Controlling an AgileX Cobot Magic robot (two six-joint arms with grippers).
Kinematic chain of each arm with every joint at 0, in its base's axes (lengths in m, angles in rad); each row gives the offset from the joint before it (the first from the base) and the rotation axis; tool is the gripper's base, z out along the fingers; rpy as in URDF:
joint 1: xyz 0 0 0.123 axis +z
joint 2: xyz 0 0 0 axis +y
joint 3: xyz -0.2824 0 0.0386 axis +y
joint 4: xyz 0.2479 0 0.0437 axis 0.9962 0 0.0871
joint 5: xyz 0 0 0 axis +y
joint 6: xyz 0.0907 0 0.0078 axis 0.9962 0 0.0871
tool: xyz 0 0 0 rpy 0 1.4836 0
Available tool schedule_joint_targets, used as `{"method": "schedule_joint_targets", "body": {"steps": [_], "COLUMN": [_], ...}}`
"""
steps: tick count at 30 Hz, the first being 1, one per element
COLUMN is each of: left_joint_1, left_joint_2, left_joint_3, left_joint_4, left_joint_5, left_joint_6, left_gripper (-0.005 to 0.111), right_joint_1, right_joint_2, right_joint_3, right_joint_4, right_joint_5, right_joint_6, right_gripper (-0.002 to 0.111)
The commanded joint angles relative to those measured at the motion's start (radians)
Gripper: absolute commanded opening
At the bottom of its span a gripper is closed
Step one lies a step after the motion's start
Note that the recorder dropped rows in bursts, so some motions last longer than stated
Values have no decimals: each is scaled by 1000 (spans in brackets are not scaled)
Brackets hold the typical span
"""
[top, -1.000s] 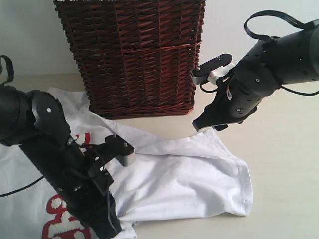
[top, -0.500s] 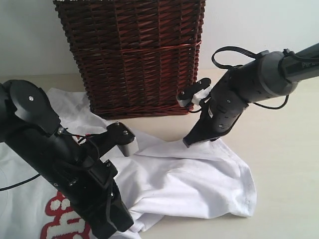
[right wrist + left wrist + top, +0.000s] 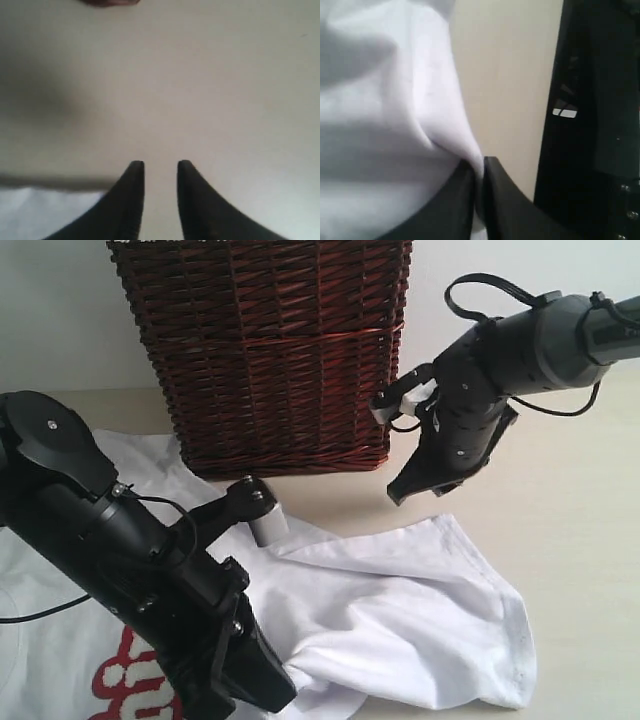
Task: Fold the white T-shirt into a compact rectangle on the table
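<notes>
The left tool (image 3: pixel 479 171) is clamping a fold of the white T-shirt (image 3: pixel 400 590). The shirt is lying rumpled across the worktop (image 3: pixel 585 540), from its near left corner toward the middle, in front of the wicker basket (image 3: pixel 270 350) at the far edge. The right tool (image 3: pixel 400 492) is hovering just beyond the shirt's far hem, its tips a little apart and holding nothing.

As I judge it, the left arm is drawing a fold over. Doing that well is calling for a low, even carry, with the right tool taking the matching hem so the edge is travelling straight.

The left wrist view is showing the pinch itself, cloth between shut tips, which the exterior view is leaving unclear under the arm. The right wrist view is showing bare worktop between the parted tips. Only the exterior view is showing the red lettering (image 3: pixel 125 685) and the shirt's whole spread.
</notes>
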Motion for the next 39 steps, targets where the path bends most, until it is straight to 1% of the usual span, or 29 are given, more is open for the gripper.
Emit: {"method": "schedule_joint_targets", "body": {"steps": [1, 3, 4, 6, 10, 12, 15, 16, 19, 23, 26, 31, 39], "left_joint_1": [-6, -6, -6, -6, -6, -6, -6, -6, -6, -6, -6, -6, -8], "left_joint_2": [-9, -9, -9, -9, -9, -9, -9, -9, -9, -9, -8, -1, 54], "left_joint_3": [3, 3, 3, 3, 3, 3, 3, 3, 3, 3, 3, 3, 3], "left_joint_4": [-18, -18, -18, -18, -34, -34, -34, -34, -50, -104, -109, -105, -100], "left_joint_5": [-66, -69, -72, -75, -75, -75, -75, -75, -75, -65, -67, -90, -90], "left_joint_6": [8, 4, 0, 0, 0, 0, 4, 4, 43, 144, 168, 197, 214], "left_gripper": [34, 55, 64, 71, 70, 67, 58, 56, 50, 49, 49, 49, 49], "right_joint_1": [-41, -41, -41, -41, -41, -41, -41, -41, -41, -41, -41, -41, -41], "right_joint_2": [5, 5, 10, 26, 86, 117, 135, 135, 125, 90, 50, -23, -143], "right_joint_3": [-3, -3, -3, -3, -3, -3, -3, -3, -22, -66, -94, -126, -148], "right_joint_4": [170, 168, 170, 172, 170, 161, 123, 108, 43, -105, -177, -213, -188], "right_joint_5": [54, 86, 97, 97, 93, 79, 61, 56, 54, 46, 45, 48, 58], "right_joint_6": [-143, -145, -147, -147, -147, -147, -147, -147, -113, 31, 93, 96, 96], "right_gripper": [51, 50, 49, 47, 41, 34, 11, 1, 0, 0, 0, 0, 0]}}
